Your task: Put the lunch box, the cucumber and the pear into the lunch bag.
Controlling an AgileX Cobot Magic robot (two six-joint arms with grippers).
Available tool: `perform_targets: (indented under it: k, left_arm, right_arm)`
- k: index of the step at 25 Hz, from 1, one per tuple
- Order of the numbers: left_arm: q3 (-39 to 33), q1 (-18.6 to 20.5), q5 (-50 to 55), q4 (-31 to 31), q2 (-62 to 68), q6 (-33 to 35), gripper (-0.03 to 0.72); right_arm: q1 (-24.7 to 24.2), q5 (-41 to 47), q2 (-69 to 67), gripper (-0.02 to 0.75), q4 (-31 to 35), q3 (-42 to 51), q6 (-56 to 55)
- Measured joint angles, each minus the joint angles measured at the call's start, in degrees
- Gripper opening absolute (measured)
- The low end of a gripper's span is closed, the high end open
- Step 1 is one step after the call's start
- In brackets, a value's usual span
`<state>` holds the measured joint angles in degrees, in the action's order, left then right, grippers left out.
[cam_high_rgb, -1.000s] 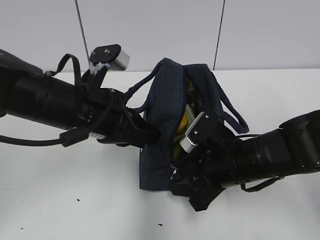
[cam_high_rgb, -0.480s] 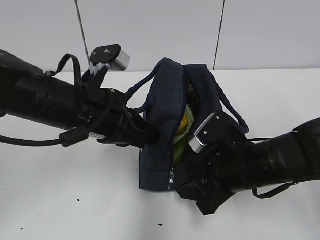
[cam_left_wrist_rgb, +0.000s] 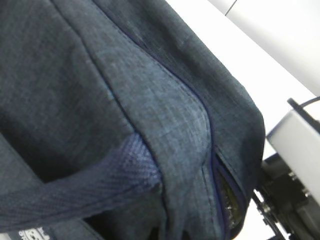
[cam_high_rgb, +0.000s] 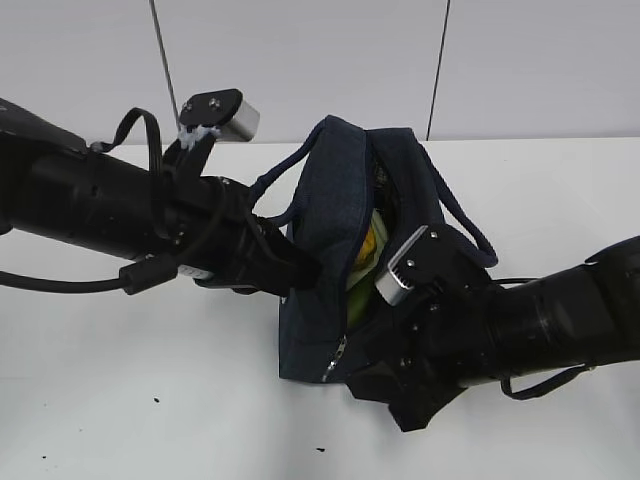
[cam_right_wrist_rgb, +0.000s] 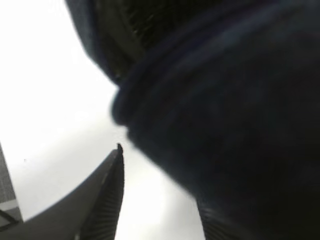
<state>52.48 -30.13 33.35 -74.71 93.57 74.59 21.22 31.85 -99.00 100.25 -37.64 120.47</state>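
Note:
The navy lunch bag [cam_high_rgb: 325, 220] stands mid-table with its top zipper open. In the gap I see a yellow patch [cam_high_rgb: 373, 240], probably the pear, and a pale green surface [cam_high_rgb: 358, 274], probably the lunch box lid. The cucumber is hidden. My left gripper [cam_high_rgb: 300, 272] is pressed into the bag's left wall and pinches its fabric. The left wrist view is filled by bag fabric [cam_left_wrist_rgb: 150, 100] and a handle strap [cam_left_wrist_rgb: 75, 185], which hide the fingers. My right gripper [cam_high_rgb: 355, 350] is at the bag's lower front corner. It is open [cam_right_wrist_rgb: 160, 200] with one finger [cam_right_wrist_rgb: 102, 200] in clear sight, and bag fabric [cam_right_wrist_rgb: 225, 100] hangs over the other.
The white table [cam_high_rgb: 150, 400] carries a few dark specks near the front. A grey wall [cam_high_rgb: 320, 60] rises behind it. Both arms [cam_high_rgb: 90, 210] [cam_high_rgb: 560, 310] close in on the bag from either side. A second handle loop [cam_high_rgb: 470, 230] hangs on the right.
My right gripper has drawn back from the bag's opening, down and to the right. The bag's lower front corner has shifted slightly. The left arm has not moved.

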Motion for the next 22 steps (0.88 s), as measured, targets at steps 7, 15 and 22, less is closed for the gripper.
perform_targets:
  k: [7, 15, 22]
  left_arm:
    - [0.00, 0.00, 0.11, 0.00, 0.00, 0.00, -0.013]
    - [0.00, 0.00, 0.18, 0.00, 0.00, 0.00, -0.013]
    - [0.00, 0.00, 0.25, 0.13, 0.00, 0.00, -0.013]
  right_arm:
    - [0.00, -0.59, 0.00, 0.435, 2.44, 0.00, 1.70]
    - [0.00, 0.51, -3.75, 0.462, 2.52, -1.99, 1.96]
    - [0.00, 2.38, -6.49, 0.462, 2.52, -4.53, 1.96]
